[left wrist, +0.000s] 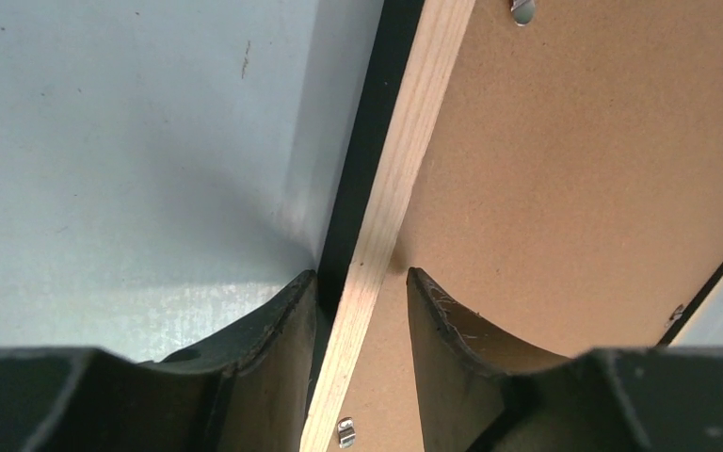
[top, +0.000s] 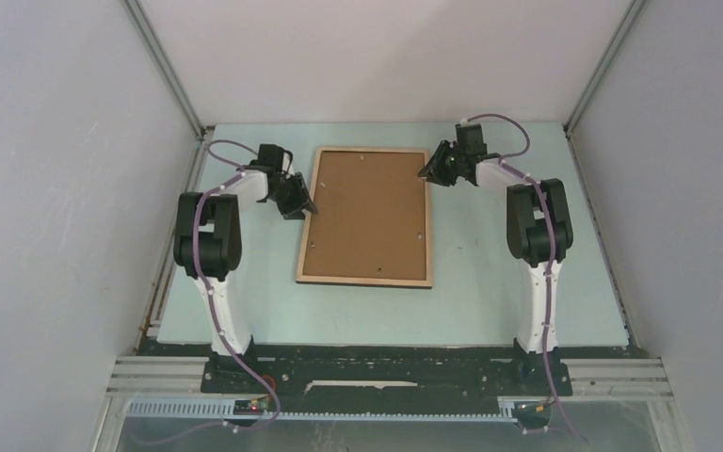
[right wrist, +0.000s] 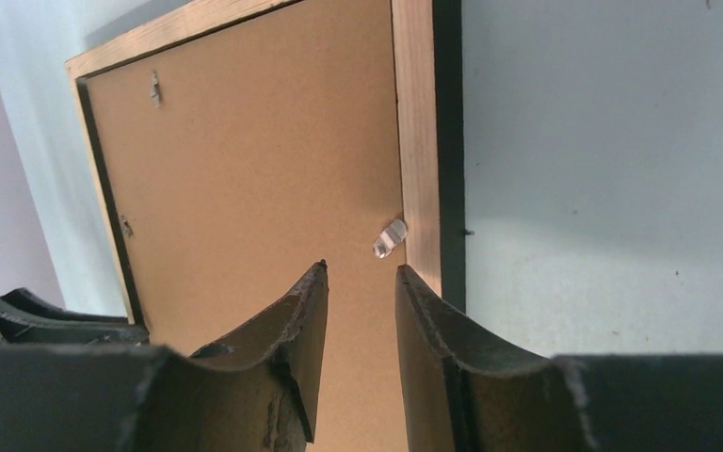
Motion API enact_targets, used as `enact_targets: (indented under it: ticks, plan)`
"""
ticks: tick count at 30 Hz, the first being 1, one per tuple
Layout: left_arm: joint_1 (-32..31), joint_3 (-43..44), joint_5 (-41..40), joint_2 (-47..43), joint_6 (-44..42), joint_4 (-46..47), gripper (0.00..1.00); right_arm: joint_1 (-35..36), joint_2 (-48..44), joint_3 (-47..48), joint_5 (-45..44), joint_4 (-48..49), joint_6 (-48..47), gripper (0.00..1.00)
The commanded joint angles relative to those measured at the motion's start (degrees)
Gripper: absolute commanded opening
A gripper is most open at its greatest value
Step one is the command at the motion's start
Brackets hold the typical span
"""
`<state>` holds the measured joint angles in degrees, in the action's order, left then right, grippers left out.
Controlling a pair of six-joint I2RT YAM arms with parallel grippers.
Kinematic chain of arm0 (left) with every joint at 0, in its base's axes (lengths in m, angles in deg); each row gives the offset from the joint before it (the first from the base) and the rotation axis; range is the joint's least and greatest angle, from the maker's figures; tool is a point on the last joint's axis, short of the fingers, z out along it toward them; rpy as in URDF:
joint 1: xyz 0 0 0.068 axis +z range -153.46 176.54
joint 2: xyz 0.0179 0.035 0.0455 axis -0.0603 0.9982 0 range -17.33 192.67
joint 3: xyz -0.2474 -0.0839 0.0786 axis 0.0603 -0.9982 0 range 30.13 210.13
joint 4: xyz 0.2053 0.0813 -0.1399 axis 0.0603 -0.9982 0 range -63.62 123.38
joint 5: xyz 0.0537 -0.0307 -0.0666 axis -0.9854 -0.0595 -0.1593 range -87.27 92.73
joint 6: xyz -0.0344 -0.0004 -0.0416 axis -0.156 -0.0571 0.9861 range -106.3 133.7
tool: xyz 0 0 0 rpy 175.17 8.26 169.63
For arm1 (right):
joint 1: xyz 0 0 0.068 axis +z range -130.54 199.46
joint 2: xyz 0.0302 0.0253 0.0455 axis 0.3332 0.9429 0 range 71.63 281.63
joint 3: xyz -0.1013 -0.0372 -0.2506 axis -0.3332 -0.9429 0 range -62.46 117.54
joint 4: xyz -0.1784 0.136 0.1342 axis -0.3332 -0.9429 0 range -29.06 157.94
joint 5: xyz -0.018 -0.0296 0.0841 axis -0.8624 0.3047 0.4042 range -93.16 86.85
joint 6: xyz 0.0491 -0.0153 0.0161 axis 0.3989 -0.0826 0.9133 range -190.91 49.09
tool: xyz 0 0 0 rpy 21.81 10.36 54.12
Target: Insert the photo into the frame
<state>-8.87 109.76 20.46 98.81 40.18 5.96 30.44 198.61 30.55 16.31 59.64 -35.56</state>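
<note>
The frame (top: 364, 280) lies back up in the middle of the table, light wood rim showing, with the brown backing board (top: 367, 212) set in it. The photo is hidden. My left gripper (top: 306, 205) is at the frame's left edge. In the left wrist view it (left wrist: 361, 275) stands open, its jaws astride the wood rim (left wrist: 405, 160), one finger outside the black edge and the other over the board (left wrist: 574, 169). My right gripper (top: 425, 172) is at the frame's far right corner. In the right wrist view it (right wrist: 361, 268) is open over the board (right wrist: 264, 160), just short of a metal clip (right wrist: 390, 237).
The pale blue table (top: 490, 282) is walled in by grey panels on the left, right and back. More small metal clips (left wrist: 344, 431) sit along the inside of the rim. Both arm bases stand at the near edge.
</note>
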Motion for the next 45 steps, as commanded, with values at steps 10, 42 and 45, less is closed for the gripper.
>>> enact_targets:
  ticks: [10,42,45]
  plan:
    - [-2.0,3.6,-6.2,1.1,-3.9,-5.6,0.46,1.3,4.1,6.1,-5.2,-4.8,-1.9,0.41]
    - [-2.4,3.6,0.1,1.2,-2.2,-4.1,0.44,3.3,-13.1,-2.4,-7.5,-9.3,-15.7,0.68]
    - [-2.5,1.1,7.1,1.2,1.4,-0.1,0.44,3.3,-15.8,-6.7,-8.1,-11.2,-15.1,0.72]
